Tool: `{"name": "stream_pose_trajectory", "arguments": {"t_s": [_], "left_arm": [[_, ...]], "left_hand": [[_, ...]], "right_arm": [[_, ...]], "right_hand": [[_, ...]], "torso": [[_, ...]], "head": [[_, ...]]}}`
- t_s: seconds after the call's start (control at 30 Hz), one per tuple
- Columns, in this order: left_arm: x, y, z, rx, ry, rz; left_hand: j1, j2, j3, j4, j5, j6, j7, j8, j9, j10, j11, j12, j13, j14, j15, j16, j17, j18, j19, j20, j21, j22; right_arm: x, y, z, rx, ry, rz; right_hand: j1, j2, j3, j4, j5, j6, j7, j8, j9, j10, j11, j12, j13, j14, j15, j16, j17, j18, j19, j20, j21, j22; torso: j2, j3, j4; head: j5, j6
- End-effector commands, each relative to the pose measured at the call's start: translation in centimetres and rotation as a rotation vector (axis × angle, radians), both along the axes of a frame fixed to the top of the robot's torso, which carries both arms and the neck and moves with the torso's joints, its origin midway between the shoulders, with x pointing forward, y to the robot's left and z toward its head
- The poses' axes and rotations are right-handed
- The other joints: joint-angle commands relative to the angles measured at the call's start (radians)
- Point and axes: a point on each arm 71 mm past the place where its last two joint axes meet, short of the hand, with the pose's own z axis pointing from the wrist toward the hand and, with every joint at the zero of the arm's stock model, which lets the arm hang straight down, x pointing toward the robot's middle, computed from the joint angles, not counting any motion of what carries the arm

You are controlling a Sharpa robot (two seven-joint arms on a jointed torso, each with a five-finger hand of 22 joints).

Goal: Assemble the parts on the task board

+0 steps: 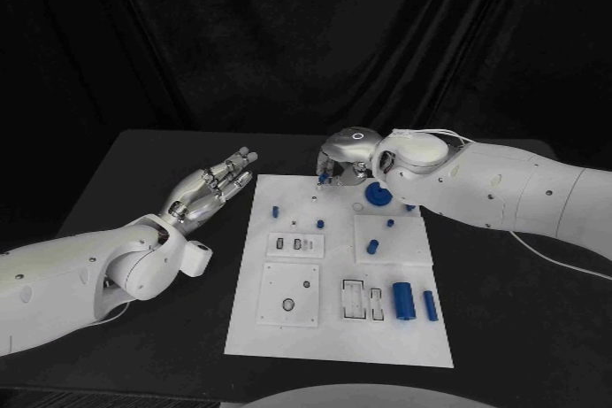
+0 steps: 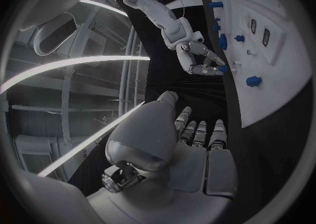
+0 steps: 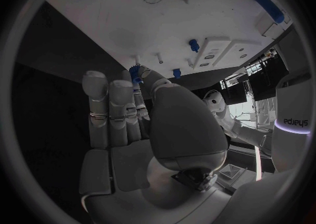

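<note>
While your left hand (image 1: pixel 214 185) hovers spread and empty just beside the task board (image 1: pixel 334 337), likely parked clear of the work, your right hand (image 1: pixel 342 160) reaches over the board's far edge. Just beside it sits a blue toothed wheel (image 1: pixel 378 195), and two blue cylinders (image 1: pixel 403 299) lie well nearer you. Its fingertips (image 3: pixel 139 72) pinch a small blue part (image 3: pixel 136 70), probably to seat it nearby.

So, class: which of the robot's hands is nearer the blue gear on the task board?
Right. The right hand works at the board's far edge, just beside the blue gear. The left hand hovers off the board's other side, clearly farther away.
</note>
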Motion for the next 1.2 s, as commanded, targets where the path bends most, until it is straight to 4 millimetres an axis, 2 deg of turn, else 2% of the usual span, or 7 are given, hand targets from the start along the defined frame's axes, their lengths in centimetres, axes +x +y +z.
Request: {"name": "stream_pose_trajectory", "arguments": {"t_s": [0.03, 0.1, 0.27, 0.57, 0.7, 0.83, 1.2], "left_arm": [[-0.3, -0.1, 1.6, -0.116, -0.186, -0.033], [-0.2, -0.1, 1.6, -0.115, -0.187, -0.033], [-0.1, -0.1, 1.5, -0.115, -0.185, -0.036], [0.1, -0.2, 1.4, -0.115, -0.180, -0.041], [0.1, -0.2, 1.4, -0.115, -0.178, -0.043], [0.1, -0.3, 1.4, -0.115, -0.175, -0.045], [0.1, -0.3, 1.3, -0.114, -0.167, -0.049]], "left_hand": [[0.009, 0.000, 0.006, 0.000, 0.004, 0.005, 0.002, 0.006, 0.001, 0.002, 0.007, -0.007, -0.002, 0.000, 0.008, -0.004, -0.002, 0.017, 0.001, 0.009, -0.006, -0.001], [0.010, 0.001, 0.007, -0.001, 0.004, 0.004, 0.003, 0.006, 0.001, 0.002, 0.007, -0.007, -0.002, 0.000, 0.009, -0.004, -0.002, 0.017, 0.001, 0.009, -0.006, -0.001], [0.010, 0.001, 0.007, -0.001, 0.004, 0.004, 0.003, 0.006, 0.001, 0.002, 0.007, -0.007, -0.002, 0.000, 0.009, -0.004, -0.002, 0.017, 0.001, 0.009, -0.006, -0.001], [0.010, 0.001, 0.010, -0.002, 0.003, 0.004, 0.003, 0.006, 0.001, 0.002, 0.008, -0.007, -0.002, 0.000, 0.010, -0.004, -0.002, 0.017, 0.001, 0.010, -0.006, -0.001], [0.010, 0.001, 0.010, -0.002, 0.003, 0.004, 0.003, 0.006, 0.001, 0.002, 0.008, -0.007, -0.002, 0.000, 0.010, -0.004, -0.002, 0.017, 0.001, 0.010, -0.006, -0.001], [0.010, 0.001, 0.011, -0.003, 0.003, 0.005, 0.004, 0.006, 0.001, 0.002, 0.008, -0.007, -0.002, 0.000, 0.010, -0.004, -0.002, 0.017, 0.001, 0.011, -0.006, -0.001], [0.009, 0.001, 0.017, -0.005, 0.002, 0.004, 0.006, 0.006, 0.001, 0.002, 0.011, -0.007, -0.002, 0.000, 0.014, -0.004, -0.002, 0.017, 0.001, 0.015, -0.006, -0.001]], "right_arm": [[0.1, 0.1, -0.1, 0.004, 0.001, -0.010], [0.1, 0.1, -0.2, 0.002, 0.004, -0.011], [0.1, 0.2, -0.4, -0.002, 0.011, -0.015], [0.1, 0.2, -1.1, -0.014, 0.032, -0.018], [0.1, 0.3, -1.3, -0.021, 0.041, -0.027], [0.2, 0.2, -1.5, -0.026, 0.046, -0.040], [0.3, 0.1, -1.8, -0.028, 0.046, -0.066]], "right_hand": [[-0.007, 0.000, 0.009, 0.001, -0.001, 0.019, -0.029, 0.016, 0.101, -0.010, 0.002, -0.004, -0.001, 0.010, 0.001, 0.003, 0.001, -0.015, 0.004, 0.003, 0.006, 0.003], [-0.009, -0.001, 0.012, 0.003, -0.003, 0.015, -0.027, 0.013, 0.101, -0.014, 0.004, -0.005, -0.001, 0.007, 0.003, 0.002, -0.001, -0.015, 0.001, 0.004, 0.006, 0.004], [-0.011, -0.006, 0.019, 0.005, -0.006, 0.004, -0.025, 0.003, 0.102, -0.028, 0.008, -0.005, -0.001, -0.001, 0.007, -0.001, -0.004, -0.014, -0.008, 0.007, 0.004, 0.005], [-0.016, -0.013, 0.029, 0.010, -0.014, -0.014, -0.020, -0.013, 0.102, -0.050, 0.016, -0.005, -0.001, -0.013, 0.013, -0.006, -0.011, -0.013, -0.021, 0.013, 0.000, 0.007], [-0.015, -0.015, 0.034, 0.010, -0.012, -0.020, -0.018, -0.018, 0.103, -0.059, 0.018, -0.004, 0.000, -0.021, 0.015, -0.018, -0.024, -0.010, -0.031, 0.015, -0.009, -0.001], [-0.015, -0.017, 0.039, 0.010, -0.011, -0.024, -0.017, -0.022, 0.103, -0.066, 0.021, -0.004, 0.000, -0.028, 0.018, -0.023, -0.029, -0.010, -0.038, 0.018, -0.013, -0.003], [-0.018, -0.016, 0.047, 0.014, -0.009, -0.035, -0.014, -0.032, 0.104, -0.080, 0.026, -0.004, 0.000, -0.038, 0.023, -0.025, -0.032, -0.009, -0.047, 0.023, -0.015, 0.001]], "torso": [[0.001, 0.0012, 0.0058], [0.000, 0.0014, 0.0088], [0.002, -0.0003, 0.0099], [0.000, -0.0035, 0.0052], [0.000, -0.0030, 0.0038], [0.001, -0.0021, 0.0055], [0.000, -0.0023, 0.0039]], "head": [[-0.005, -0.001], [-0.009, -0.002], [-0.012, -0.003], [-0.008, -0.008], [-0.009, -0.009], [-0.011, -0.009], [-0.012, -0.011]]}}
